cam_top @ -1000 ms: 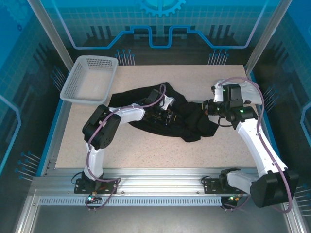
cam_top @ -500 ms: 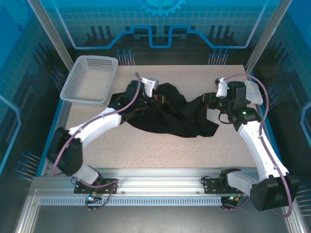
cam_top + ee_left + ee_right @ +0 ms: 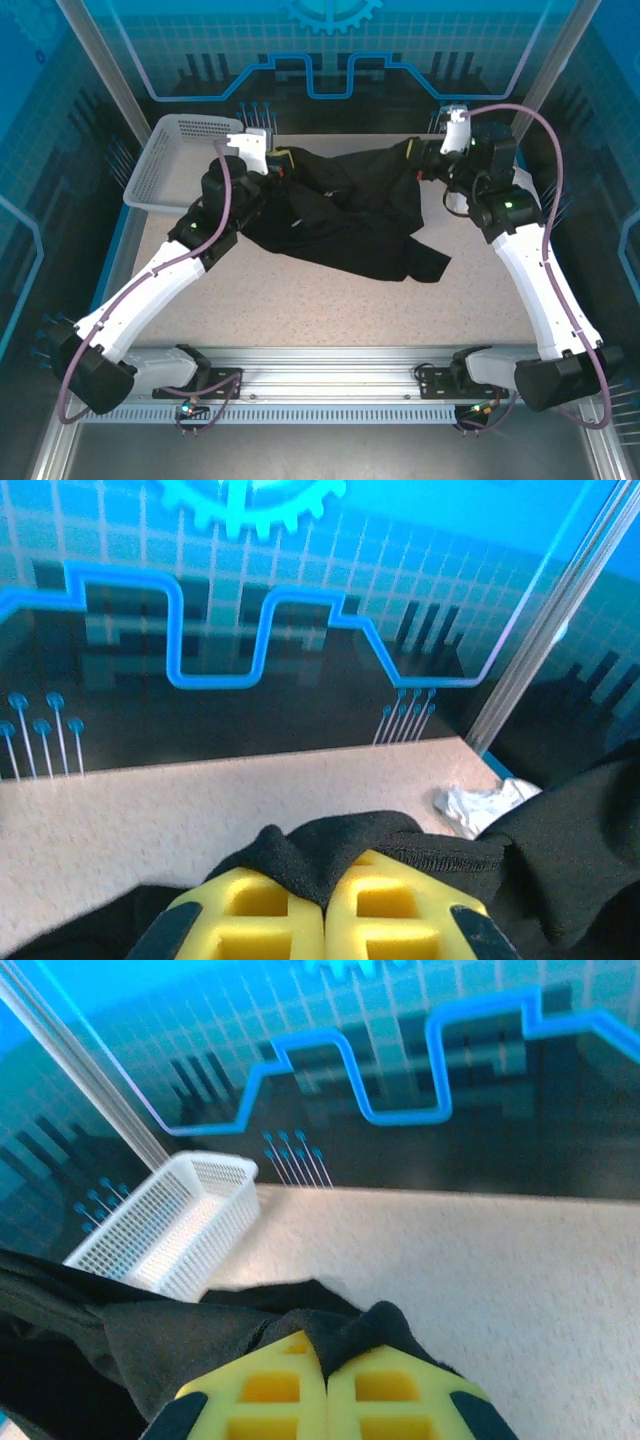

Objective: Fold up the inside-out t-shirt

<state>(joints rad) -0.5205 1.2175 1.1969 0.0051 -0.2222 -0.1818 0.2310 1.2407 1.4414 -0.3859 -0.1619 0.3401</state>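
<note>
I can't read any writing or label on the black t-shirt [image 3: 340, 215] from my feeds; the cloth looks soft, matte and heavily creased. It sits on the far half of the table [image 3: 300, 310], its upper edge lifted and drawn out between my two claws near the far edge. The rest sags in loose folds toward the middle of the surface, and one rumpled flap lies flat to the right of centre. The left claw [image 3: 283, 158] is pressed together on a bunched fold of the t-shirt close to the far left corner. On the left wrist feed that left claw [image 3: 325, 912] shows blocky yellow pads [image 3: 270, 920] with square recesses, a thick black hem rolled over where they meet. The right claw [image 3: 420, 162] pinches the t-shirt's other end toward the far right corner. Its wrist feed shows the right claw [image 3: 322, 1378] with the same yellow moulded pads, squeezed shut under a ridge of dark fabric. The table is a pale, speckled, stone-like sheet. A white plastic basket [image 3: 185, 160] with a fine mesh of holes and flared walls rests at the far left corner, just beside the left claw, and shows again from the right wrist [image 3: 170, 1225]. A crumpled white cloth [image 3: 485, 805] lies near the far right corner.
</note>
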